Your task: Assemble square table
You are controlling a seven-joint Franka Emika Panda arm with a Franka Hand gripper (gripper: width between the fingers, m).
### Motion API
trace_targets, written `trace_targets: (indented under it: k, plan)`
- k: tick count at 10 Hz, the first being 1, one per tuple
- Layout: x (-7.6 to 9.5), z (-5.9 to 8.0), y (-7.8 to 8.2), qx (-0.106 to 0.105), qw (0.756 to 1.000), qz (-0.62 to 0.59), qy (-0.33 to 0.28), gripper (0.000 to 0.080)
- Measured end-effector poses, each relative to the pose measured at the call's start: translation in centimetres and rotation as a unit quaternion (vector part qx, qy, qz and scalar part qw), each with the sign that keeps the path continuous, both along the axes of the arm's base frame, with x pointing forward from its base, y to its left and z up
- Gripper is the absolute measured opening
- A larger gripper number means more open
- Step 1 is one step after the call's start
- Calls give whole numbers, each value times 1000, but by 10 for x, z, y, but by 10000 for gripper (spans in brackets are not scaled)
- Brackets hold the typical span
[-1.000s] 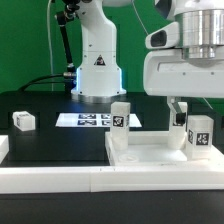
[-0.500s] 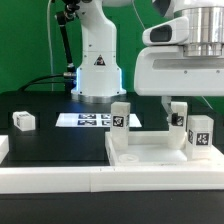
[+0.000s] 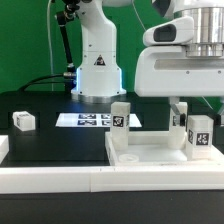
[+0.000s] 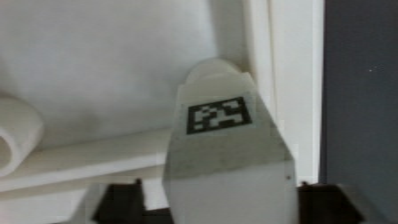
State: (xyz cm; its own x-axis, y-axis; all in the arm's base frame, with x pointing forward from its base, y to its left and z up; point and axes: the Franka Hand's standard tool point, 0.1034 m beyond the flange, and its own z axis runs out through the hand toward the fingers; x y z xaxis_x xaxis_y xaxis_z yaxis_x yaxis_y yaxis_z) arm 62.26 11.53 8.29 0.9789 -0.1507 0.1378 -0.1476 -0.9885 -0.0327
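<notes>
The white square slab (image 3: pixel 150 152) lies flat at the exterior view's right. One tagged leg block (image 3: pixel 120 117) stands on its far left corner and another (image 3: pixel 201 135) on its near right corner. My gripper (image 3: pixel 181 110) reaches down over the far right corner, closing on a third leg (image 3: pixel 182 124). In the wrist view that tagged leg (image 4: pixel 228 125) fills the gap between my two dark fingers (image 4: pixel 128 203), in my gripper (image 4: pixel 224 192), over the slab (image 4: pixel 98 55). A loose leg block (image 3: pixel 23 120) lies on the table at the left.
The marker board (image 3: pixel 88 120) lies behind the slab, in front of the arm's base (image 3: pixel 97 72). A long low white barrier rail (image 3: pixel 60 180) runs along the front. A rounded white part (image 4: pixel 15 130) shows beside the third leg. Black table (image 4: pixel 365 100) borders the slab's edge.
The hand has turned over the far right corner since a second ago. The slab and the other legs have not moved.
</notes>
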Motion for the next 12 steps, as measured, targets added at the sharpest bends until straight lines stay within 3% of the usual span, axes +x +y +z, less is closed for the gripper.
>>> trace_targets:
  k: [1, 7, 11, 12]
  plan:
    - [0, 0, 0, 0, 1000, 0, 0, 287]
    - [0, 0, -1, 22, 989, -146, 2, 288]
    - [-1, -1, -1, 46, 949, -312, 3, 290]
    - [-1, -1, -1, 60, 919, -390, 6, 290]
